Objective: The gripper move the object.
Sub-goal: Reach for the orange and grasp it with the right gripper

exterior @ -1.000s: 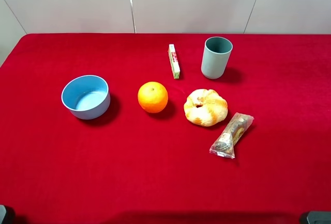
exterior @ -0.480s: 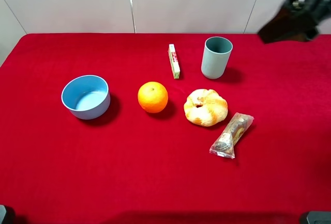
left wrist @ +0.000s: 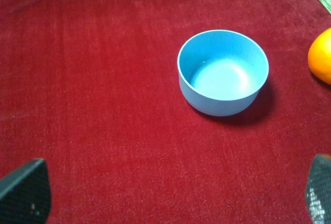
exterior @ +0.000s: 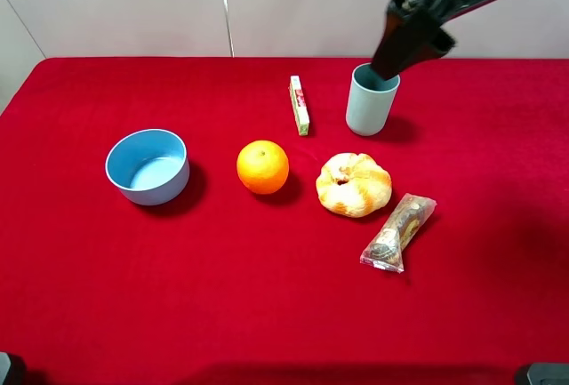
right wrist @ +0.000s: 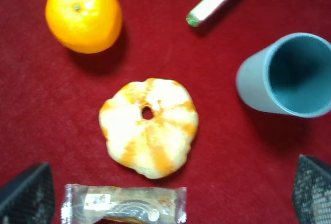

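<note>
I have the right gripper (right wrist: 169, 192) hanging above the far right of the red tabletop (exterior: 267, 314). Its fingers are spread wide and there is nothing between them. In the high view its dark tip lines up over the far rim of the grey-green cup (exterior: 372, 100), which stands upright and looks empty through the wrist camera.

The orange (exterior: 262, 167) sits free on the tabletop near the middle, stem dot facing up, and neither gripper is touching it. It lies between the blue bowl (exterior: 147, 167) to its left and the knotted bun (exterior: 354, 184) to its right, with a clear gap on both sides. Beyond it, slightly to the right, a slim stick packet (exterior: 300, 105) lies flat. A clear-wrapped snack (exterior: 398, 231) lies just beside the bun on its near right side.

The left gripper (left wrist: 173, 190) is also wide open and empty. It is held over the left part of the tabletop with the bowl ahead of it. The bowl is upright with nothing in it. The orange only just shows at the edge of that wrist view.
</note>
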`<state>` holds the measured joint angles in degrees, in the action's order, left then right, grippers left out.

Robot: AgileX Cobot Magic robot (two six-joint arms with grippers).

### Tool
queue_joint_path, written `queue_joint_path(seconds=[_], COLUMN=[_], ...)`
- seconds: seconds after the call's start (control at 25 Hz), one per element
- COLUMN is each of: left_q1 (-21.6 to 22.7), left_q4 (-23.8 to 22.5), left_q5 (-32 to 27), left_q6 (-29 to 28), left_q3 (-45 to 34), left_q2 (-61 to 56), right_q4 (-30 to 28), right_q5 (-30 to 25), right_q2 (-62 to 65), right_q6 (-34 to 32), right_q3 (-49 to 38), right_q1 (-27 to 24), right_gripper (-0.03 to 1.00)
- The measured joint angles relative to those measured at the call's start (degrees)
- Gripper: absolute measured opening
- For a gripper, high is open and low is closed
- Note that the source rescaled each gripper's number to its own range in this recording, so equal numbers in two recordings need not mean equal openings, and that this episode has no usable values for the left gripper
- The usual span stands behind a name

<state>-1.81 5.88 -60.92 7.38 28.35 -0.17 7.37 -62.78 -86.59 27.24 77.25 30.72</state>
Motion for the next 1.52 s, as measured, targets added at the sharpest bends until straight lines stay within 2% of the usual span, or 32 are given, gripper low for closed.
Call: queue_joint_path(seconds=[0.56, 0.96, 1.52], left_q1=[0.0, 0.0, 0.0], left_q4=[0.0, 0.0, -0.1], left_q5=[0.0, 0.0, 0.0], left_q6=[0.0, 0.0, 0.0], left_q3=[0.0, 0.0, 0.0], left_q2=[0.0, 0.0, 0.0], right_q4=[-0.9, -1.9, -2.8], right_q5=[-3.7, -3.5, 4.0], right_q2=[-15.2, -25.6, -35.8], right_q6=[-1.7, -3.3, -3.6], right_q3=[8.8, 13.9, 15.0], right_q1=[9.0, 13.1, 14.6], right_gripper=[1.0, 1.0, 1.0])
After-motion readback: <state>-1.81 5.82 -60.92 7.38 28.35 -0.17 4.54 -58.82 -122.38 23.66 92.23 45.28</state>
